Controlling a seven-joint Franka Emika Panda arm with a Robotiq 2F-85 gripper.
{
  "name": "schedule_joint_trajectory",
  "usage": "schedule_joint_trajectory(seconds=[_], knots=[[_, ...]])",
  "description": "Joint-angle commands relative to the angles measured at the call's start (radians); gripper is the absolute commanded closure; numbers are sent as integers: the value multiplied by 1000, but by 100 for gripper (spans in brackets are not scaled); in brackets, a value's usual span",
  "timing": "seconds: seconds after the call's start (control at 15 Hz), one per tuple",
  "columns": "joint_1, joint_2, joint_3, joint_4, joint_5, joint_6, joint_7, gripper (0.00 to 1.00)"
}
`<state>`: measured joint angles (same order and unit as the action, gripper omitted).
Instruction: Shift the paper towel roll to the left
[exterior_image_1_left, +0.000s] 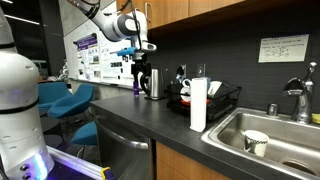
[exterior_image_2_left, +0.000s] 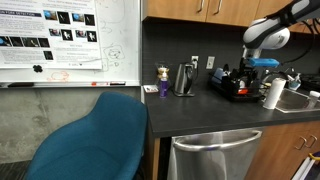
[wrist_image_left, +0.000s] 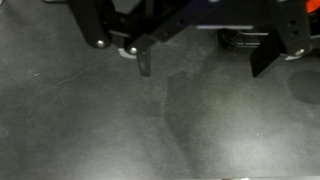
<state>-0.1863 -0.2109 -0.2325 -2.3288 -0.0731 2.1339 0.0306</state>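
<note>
Jaws spread wide and empty, nothing between them but bare dark countertop (wrist_image_left: 160, 130) below. Two black fingers (wrist_image_left: 145, 62) of the gripper (wrist_image_left: 206, 58) reaching in from the top of the wrist view. Seen in an exterior view, gripper (exterior_image_1_left: 137, 58) hanging high over the counter at the end of a white arm (exterior_image_1_left: 105, 18), off to one side of a steel kettle (exterior_image_1_left: 153, 83) with a black handle.

Well apart from it, paper towel roll (exterior_image_1_left: 198, 105): tall, white, upright and untouched, near the front edge of the counter. Just behind it a black dish rack (exterior_image_1_left: 218, 97); to one side, a steel sink (exterior_image_1_left: 290, 135) with a white cup (exterior_image_1_left: 256, 142) in the basin. Farther out, a blue chair (exterior_image_2_left: 90, 140) and a whiteboard (exterior_image_2_left: 70, 40).

Likely trouble from here:
- **Toppling:** probable if the roll, tall and light as it looks, is pushed or gripped near the top, or clipped by one finger during the descent.
- **Fall:** into the sink or off the front edge, given how close both lie.
- **Collision:** with kettle or rack if the approach runs too low.
- **Grip:** soft paper possibly crushed or slipping under a hard squeeze. Hard to tell whether the opening is wide enough for the roll.
</note>
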Motion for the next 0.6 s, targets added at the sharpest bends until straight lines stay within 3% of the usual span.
schedule_joint_trajectory(seconds=[0.0, 0.53], knots=[[-35, -22, -5, -18, -8, -7, 1, 0], [-106, -47, -53, -57, -51, 2, -57, 0]])
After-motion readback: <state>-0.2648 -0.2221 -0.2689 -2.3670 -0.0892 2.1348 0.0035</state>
